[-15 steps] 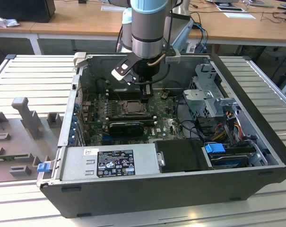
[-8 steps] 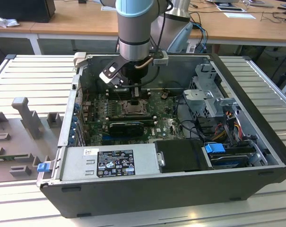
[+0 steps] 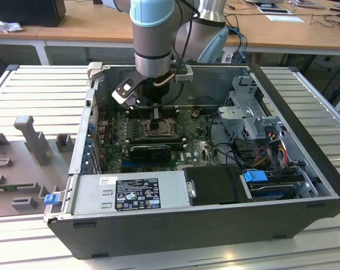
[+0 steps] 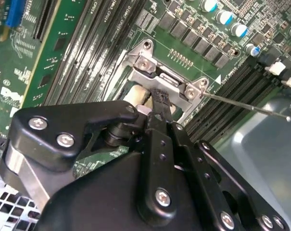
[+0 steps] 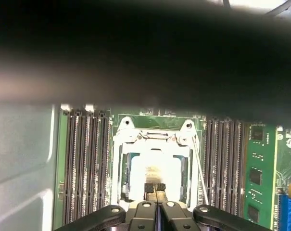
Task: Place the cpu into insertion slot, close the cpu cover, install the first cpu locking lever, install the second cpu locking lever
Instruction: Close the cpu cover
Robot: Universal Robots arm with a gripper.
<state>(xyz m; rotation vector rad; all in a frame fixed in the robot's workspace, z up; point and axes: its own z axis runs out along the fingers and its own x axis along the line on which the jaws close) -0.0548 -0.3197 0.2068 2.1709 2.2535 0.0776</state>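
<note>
I stand by the open computer case (image 3: 302,127) and the arm reaches straight down into it. In the exterior view the insertion slot (image 3: 157,130) lies at about ten o'clock from the middle of the case, with the grey power supply (image 3: 130,192) at six o'clock of it. The gripper (image 3: 154,115) hangs right over that socket.

In the first wrist view the gripper (image 5: 155,186) has its two black fingertips pressed together, only a hairline between them. Nothing is pinched there. Just beyond the tips the cpu (image 5: 152,166) shows as a bright pale square seated in the socket. The cpu cover (image 5: 120,168), a silver frame, appears to lie around it, though the glare hides its edges. Long black memory slots (image 5: 85,159) flank the socket on both sides.

In the second wrist view the gripper (image 4: 159,98) ends at the socket's screwed silver bracket (image 4: 165,78). One locking lever (image 4: 251,107), a thin wire rod, stretches away from the bracket over the green motherboard (image 4: 20,72).
</note>
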